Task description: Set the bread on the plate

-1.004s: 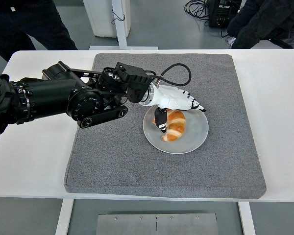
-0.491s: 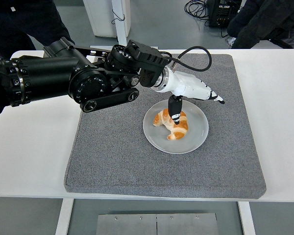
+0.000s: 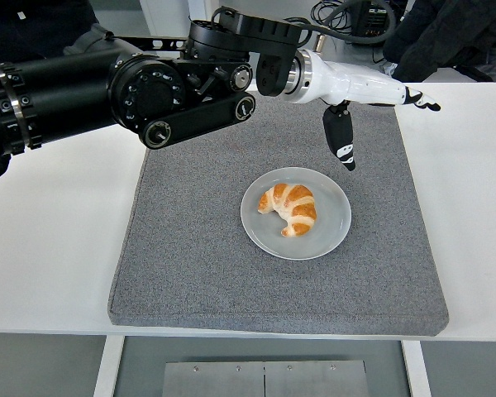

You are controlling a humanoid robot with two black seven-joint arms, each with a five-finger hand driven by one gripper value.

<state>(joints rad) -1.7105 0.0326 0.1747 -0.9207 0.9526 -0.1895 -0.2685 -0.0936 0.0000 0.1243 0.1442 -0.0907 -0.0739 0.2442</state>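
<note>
The bread, a croissant, lies on the plate, a little toward its nine o'clock side. The plate sits near the middle of the grey mat on the white table. The left hand hangs above the mat at about one o'clock from the plate, well clear of the bread, released and holding nothing: fingers stretched out toward three o'clock, thumb pointing down. A person stands at the far edge, mostly cropped, so little can be told.
</note>
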